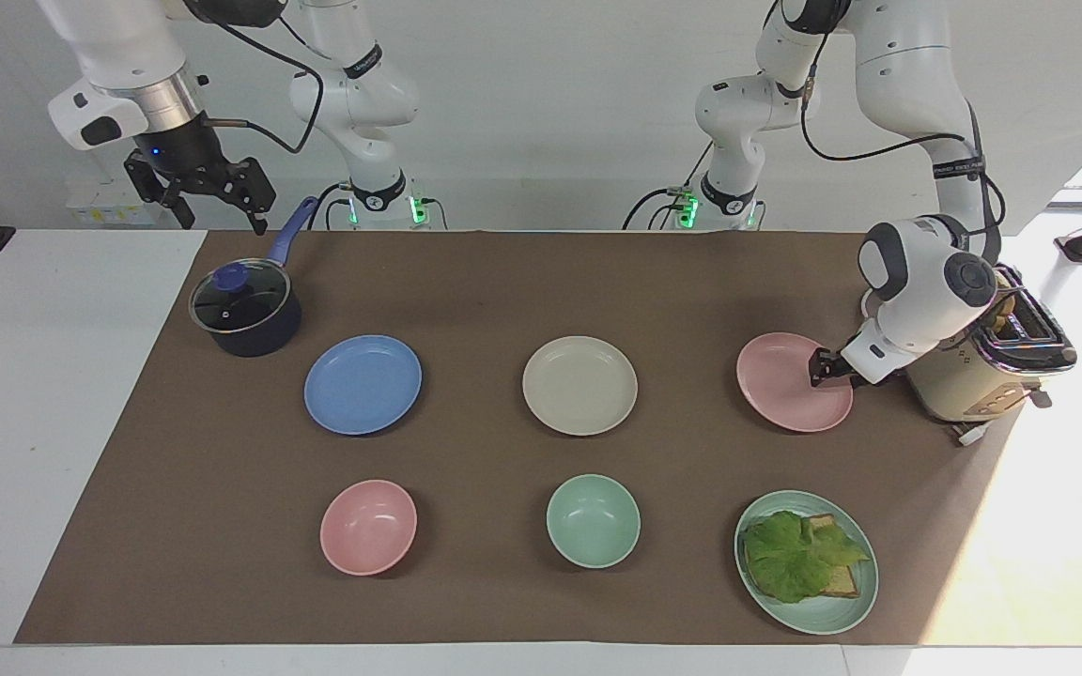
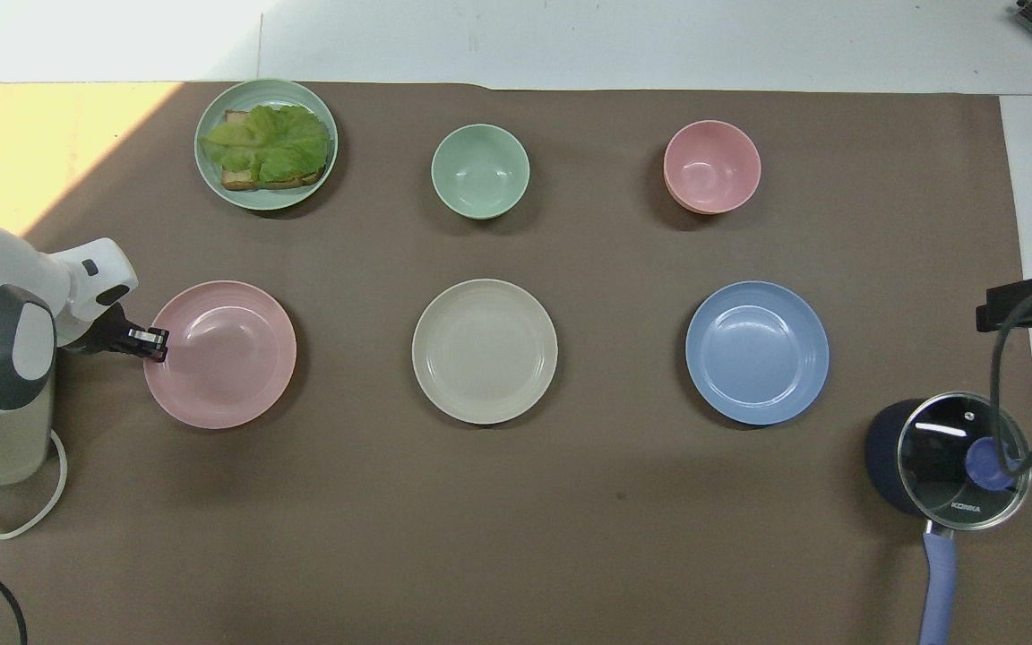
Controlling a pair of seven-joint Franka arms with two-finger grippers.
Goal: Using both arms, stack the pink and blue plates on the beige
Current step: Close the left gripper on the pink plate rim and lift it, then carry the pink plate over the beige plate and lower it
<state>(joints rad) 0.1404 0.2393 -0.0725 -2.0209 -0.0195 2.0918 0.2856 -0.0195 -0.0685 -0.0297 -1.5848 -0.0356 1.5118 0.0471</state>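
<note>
The pink plate (image 1: 790,387) (image 2: 227,358) sits toward the left arm's end of the table. My left gripper (image 1: 818,368) (image 2: 158,342) is shut on its rim, on the side away from the beige plate. That beige plate (image 1: 579,385) (image 2: 485,350) lies at the middle of the brown mat. The blue plate (image 1: 363,384) (image 2: 757,352) lies beside it toward the right arm's end. My right gripper (image 1: 222,218) (image 2: 1018,309) waits open, up in the air over the table edge by the pot.
A dark pot (image 1: 245,313) with a glass lid stands by the blue plate. A pink bowl (image 1: 368,527), a mint bowl (image 1: 593,520) and a green plate (image 1: 856,610) with lettuce and toast lie farther out. A toaster (image 1: 982,376) stands under the left arm.
</note>
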